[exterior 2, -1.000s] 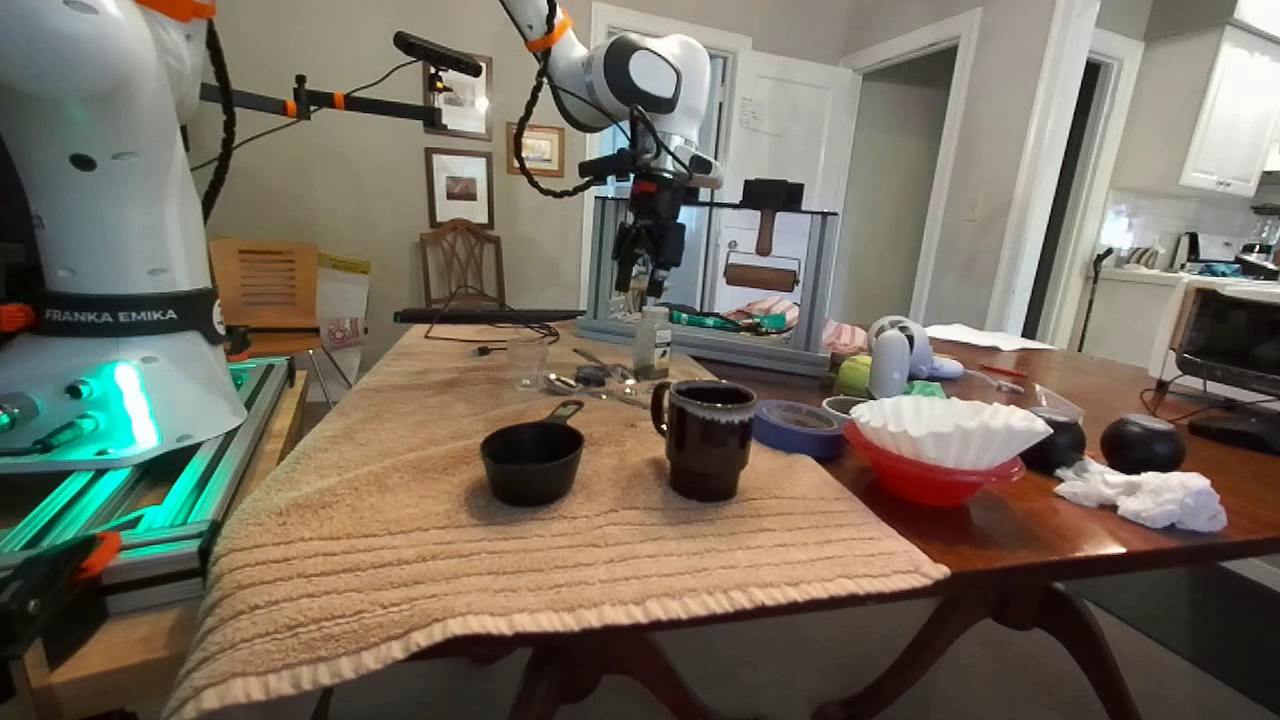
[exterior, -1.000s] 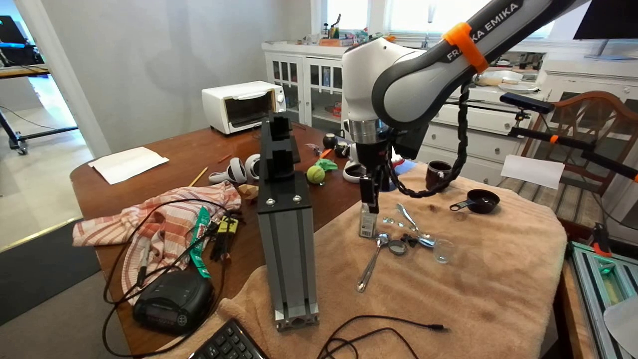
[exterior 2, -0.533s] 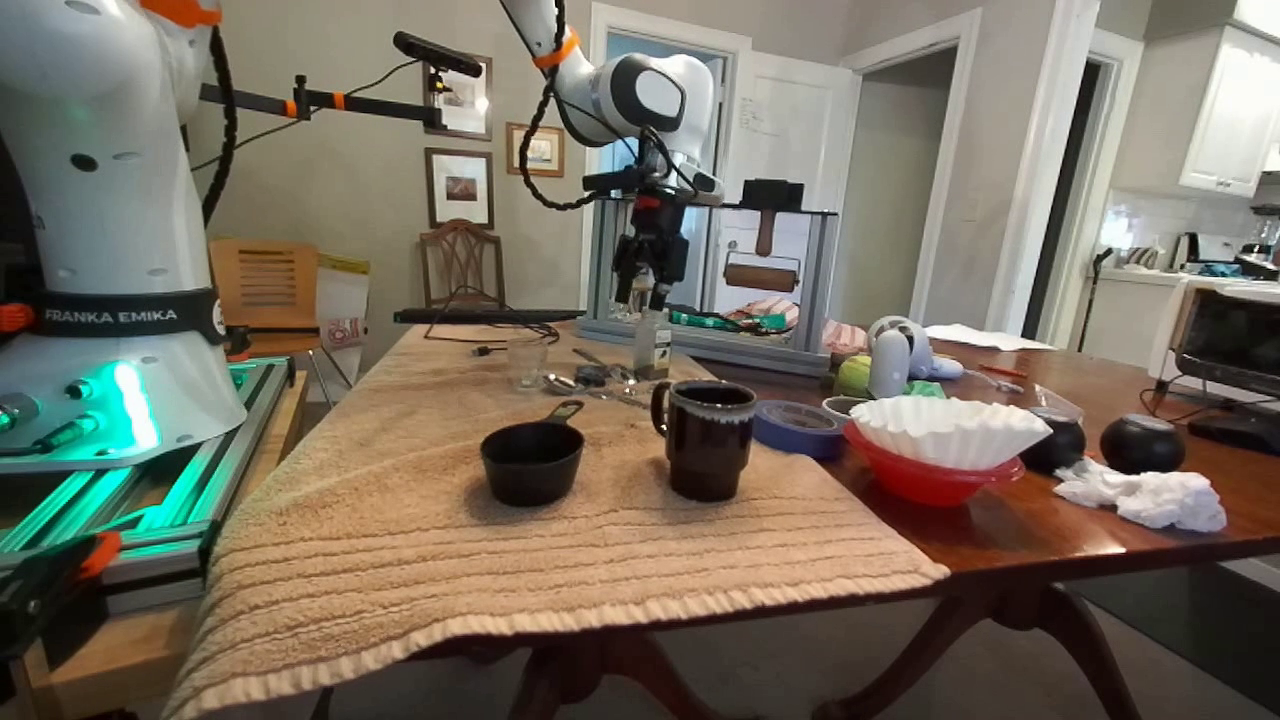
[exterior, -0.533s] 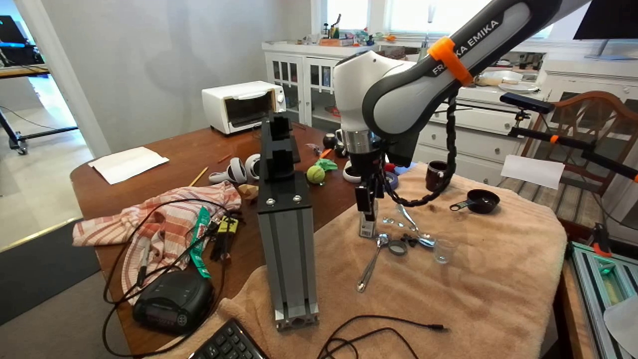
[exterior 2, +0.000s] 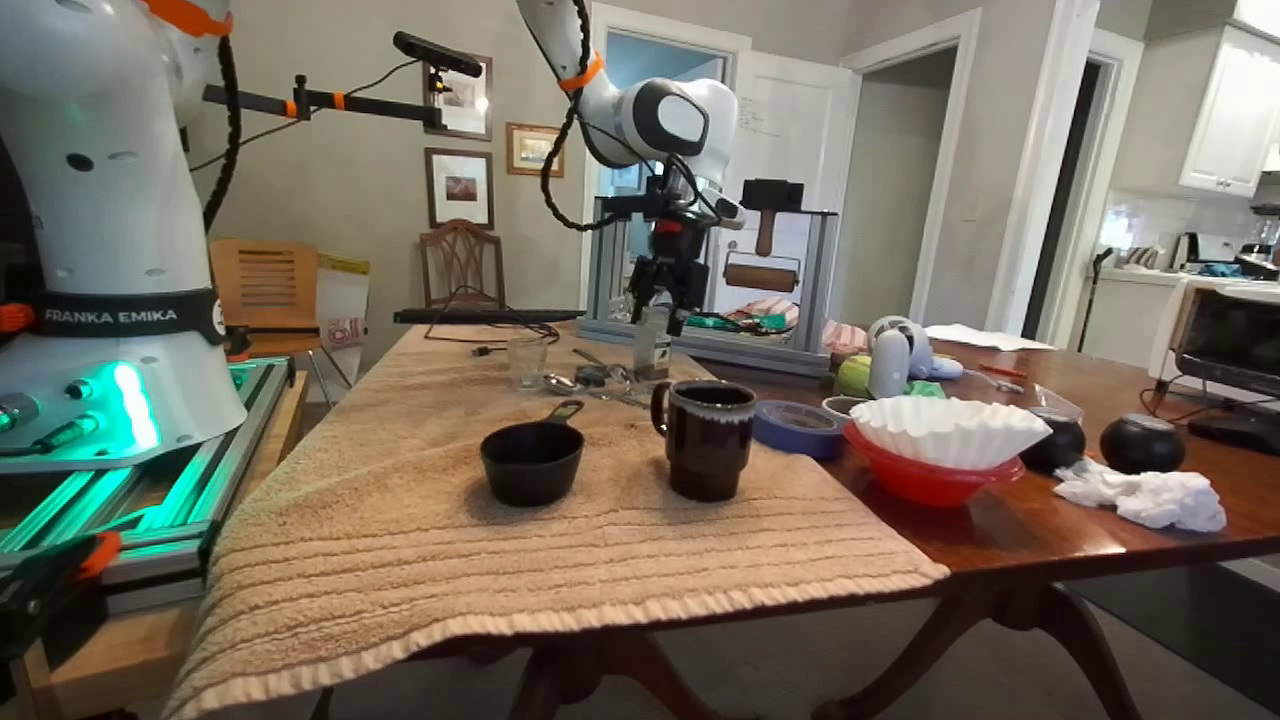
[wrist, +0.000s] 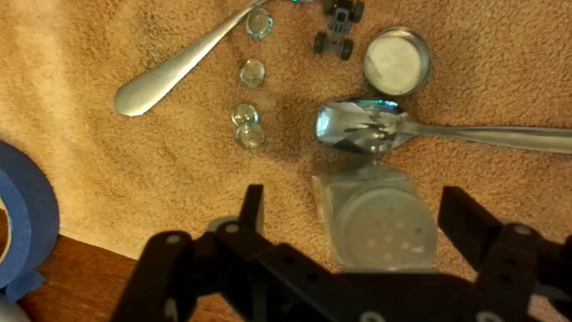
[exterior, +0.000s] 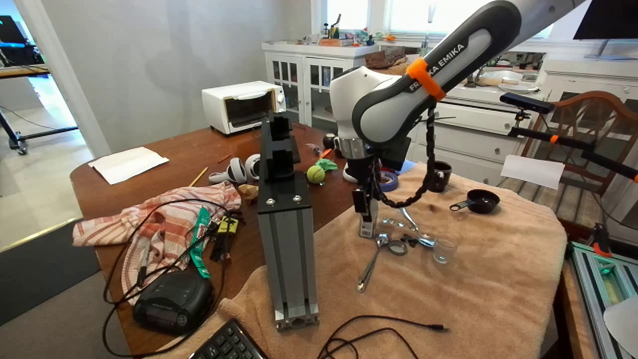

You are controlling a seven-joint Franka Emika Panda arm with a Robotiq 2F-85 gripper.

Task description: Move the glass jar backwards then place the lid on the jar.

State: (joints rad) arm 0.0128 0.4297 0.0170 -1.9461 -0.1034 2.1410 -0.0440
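Claw (exterior 2: 657, 318) lower than half a second ago, shifted toward five o'clock in an exterior view — the glass jar (exterior: 367, 229) has not moved. It stands on the towel (exterior: 473, 299) over the tabletop (exterior: 194, 154), long axis vertical, perforated top facing up. Seen from the wrist, the claw is released, fingers (wrist: 254, 208) spread on either side of the jar — the one at nine o'clock clear of it; whether the one at three touches, I cannot tell. The lid (wrist: 395, 62) lies at the jar's twelve o'clock there, beyond the spoon (wrist: 364, 127).

Glossy metal spoon (wrist: 420, 129), rough towel (exterior 2: 420, 550)
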